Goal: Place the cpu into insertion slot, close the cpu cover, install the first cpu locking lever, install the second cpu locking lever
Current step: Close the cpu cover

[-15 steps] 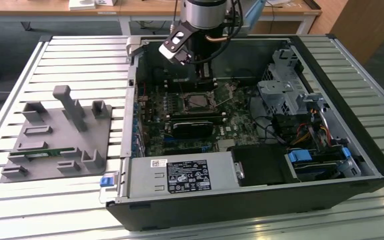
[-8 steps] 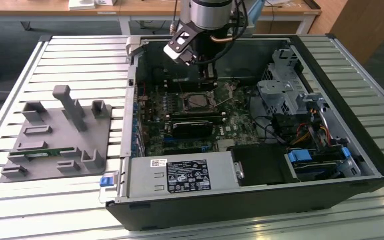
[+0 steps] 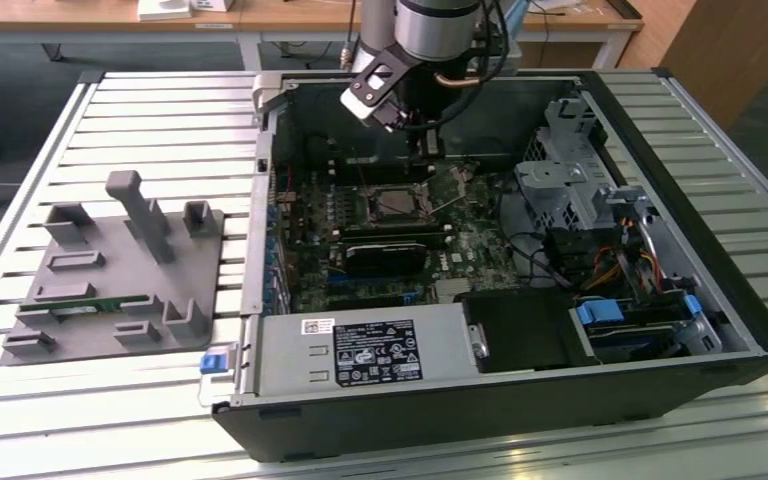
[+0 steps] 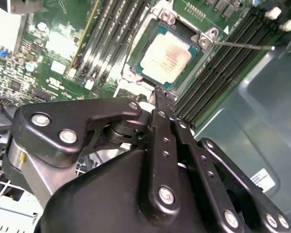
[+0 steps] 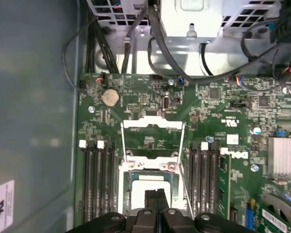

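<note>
**Cpu.** The cpu (image 4: 165, 56) lay flat inside the slot (image 4: 137, 51), silvery top upward and its edges square to the slot's rim. Judged from that seating, the placing step was done.

**Cover.** In the first wrist view the cover (image 5: 153, 124) appeared as a thin silvery frame just beyond the slot, with the board (image 5: 150, 97) visible through its window. I judged it to be swung back on its hinge, which would explain why the cpu top was fully exposed. I could not fix its exact tilt.

**Lever.** One wire lever (image 4: 242, 46) ran out sideways from a corner of the slot, apart from any catch. It looked unlatched, consistent with a cover not clamped down.

**Gripper.** The gripper (image 5: 156, 192) hung above the slot's near edge, clear of the cpu. Its two fingers were pressed together with nothing between them. In my judgement that narrow tip suits pushing a thin part rather than grasping one. The exterior view showed the arm reaching straight down into the case (image 3: 491, 400) over the slot.
</note>
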